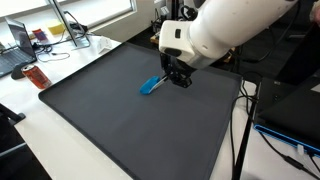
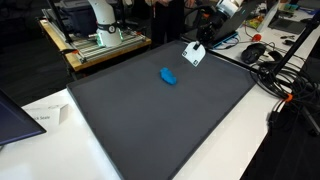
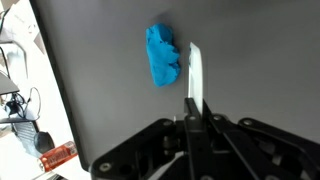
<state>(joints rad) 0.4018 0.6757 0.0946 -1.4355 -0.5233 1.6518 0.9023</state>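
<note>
A crumpled bright blue object (image 3: pixel 162 55) lies on the dark grey mat (image 1: pixel 120 130); it shows in both exterior views (image 1: pixel 152 84) (image 2: pixel 168 76). My gripper (image 3: pixel 193 102) hangs just beside it, toward the mat's far edge in an exterior view (image 1: pixel 178 75). The jaws are shut on a thin white flat plate (image 3: pixel 195 72), seen edge-on and sticking out past the fingertips alongside the blue object. The plate touches neither the blue object nor the mat. In an exterior view the gripper (image 2: pixel 193 57) is small and its fingers are hard to make out.
The mat covers most of the table. A laptop (image 1: pixel 18 45) and a red can (image 1: pixel 36 76) sit off one edge. Cables (image 2: pixel 285 85) and a black mouse (image 2: pixel 256 52) lie beyond another. Papers (image 2: pixel 40 118) rest on the white tabletop. A framed machine (image 2: pixel 100 30) stands behind.
</note>
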